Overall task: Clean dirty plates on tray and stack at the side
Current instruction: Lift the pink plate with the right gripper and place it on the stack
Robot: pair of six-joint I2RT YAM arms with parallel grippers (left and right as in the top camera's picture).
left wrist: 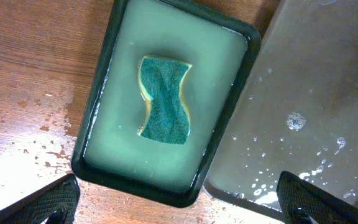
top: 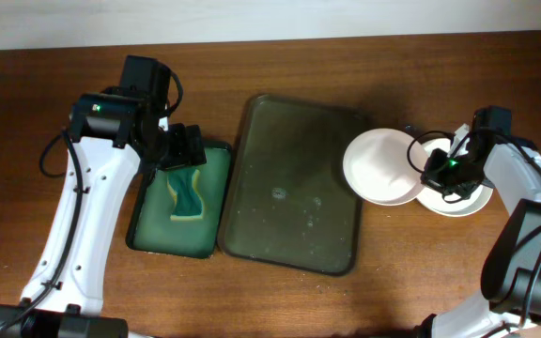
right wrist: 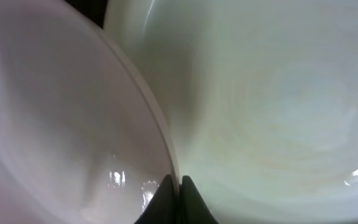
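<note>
You are pinching a plate (top: 380,166) by its right rim in the right jaws, over the right edge of the tray (top: 294,178), the stack (top: 460,202) lying just beyond on the bench (top: 252,300), while the left jaws are hanging wide above the sponge (top: 186,192).

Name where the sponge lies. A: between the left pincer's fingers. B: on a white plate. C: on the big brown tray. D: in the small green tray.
D: the sponge lies flat in the small green tray, with the left pincer open above it and clear of it.
</note>
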